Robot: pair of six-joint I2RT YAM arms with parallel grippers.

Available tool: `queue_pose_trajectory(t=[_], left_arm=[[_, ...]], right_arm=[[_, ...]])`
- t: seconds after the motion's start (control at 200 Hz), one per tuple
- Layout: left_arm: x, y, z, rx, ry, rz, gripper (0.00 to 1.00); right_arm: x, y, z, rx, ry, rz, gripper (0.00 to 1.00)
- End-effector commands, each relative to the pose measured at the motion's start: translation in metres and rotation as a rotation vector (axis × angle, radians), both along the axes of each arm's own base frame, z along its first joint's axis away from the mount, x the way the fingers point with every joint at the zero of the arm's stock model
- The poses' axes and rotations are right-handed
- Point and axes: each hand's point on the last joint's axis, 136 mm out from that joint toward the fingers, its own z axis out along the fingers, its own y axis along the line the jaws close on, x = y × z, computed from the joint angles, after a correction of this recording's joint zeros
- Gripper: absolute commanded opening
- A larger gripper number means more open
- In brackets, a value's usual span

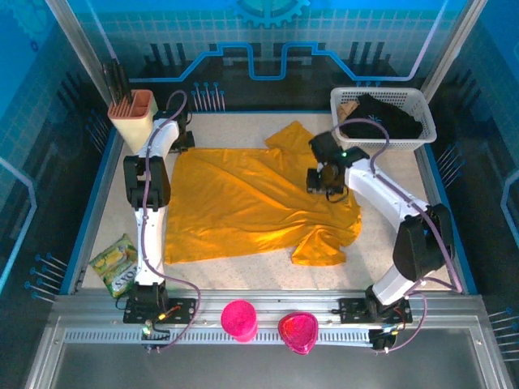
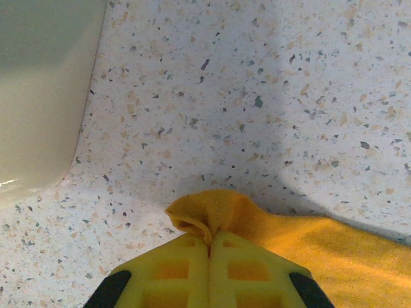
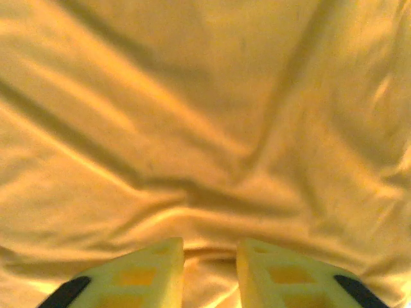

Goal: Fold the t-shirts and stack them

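A: Left gripper [image 2: 210, 239]?
B: Jaws pressed together, pinching a corner of the t-shirt [image 1: 243, 203]. It sits just beside the peach holder [image 1: 136, 121].
A: Right gripper [image 3: 210, 256]?
B: Jaws parted a little, low over the shirt's right side. Fabric shows in the gap, not clamped.
A: The shirt?
B: Orange-yellow, spread rumpled across the middle of the table [image 1: 243, 271].
A: Containers?
B: Peach holder, far left: dark sticks [image 1: 117, 81] standing in it. White basket [image 1: 413, 99], far right: dark cloth [image 1: 389, 120], something tan [image 1: 349, 108] beside it. Pink cup [image 1: 238, 318] and pink bowl [image 1: 298, 331] on the near rail, contents unclear. Snack packet [image 1: 115, 263] lies near left.
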Motion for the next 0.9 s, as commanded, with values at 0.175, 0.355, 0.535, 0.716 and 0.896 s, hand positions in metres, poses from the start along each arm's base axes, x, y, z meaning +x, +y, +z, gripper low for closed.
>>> queue_pose_trajectory(t=[0.175, 0.355, 0.535, 0.716, 0.896], left_arm=[[0.008, -0.006, 0.032, -0.049, -0.079, 0.001, 0.00], [0.007, -0.007, 0.029, -0.053, -0.072, -0.004, 0.00], [0.005, -0.007, 0.023, -0.054, -0.064, -0.009, 0.00], [0.003, -0.007, 0.020, -0.054, -0.057, -0.009, 0.00], [0.001, -0.007, 0.018, -0.050, -0.052, -0.011, 0.00]], right_arm=[[0.154, 0.010, -0.039, 0.004, -0.007, 0.172, 0.34], [0.227, 0.000, -0.066, -0.038, -0.043, 0.165, 0.62], [0.238, -0.018, -0.110, 0.057, -0.010, 0.069, 0.68], [0.219, -0.008, -0.147, 0.072, 0.092, 0.065, 0.58], [0.206, 0.003, -0.168, 0.073, 0.155, 0.062, 0.38]])
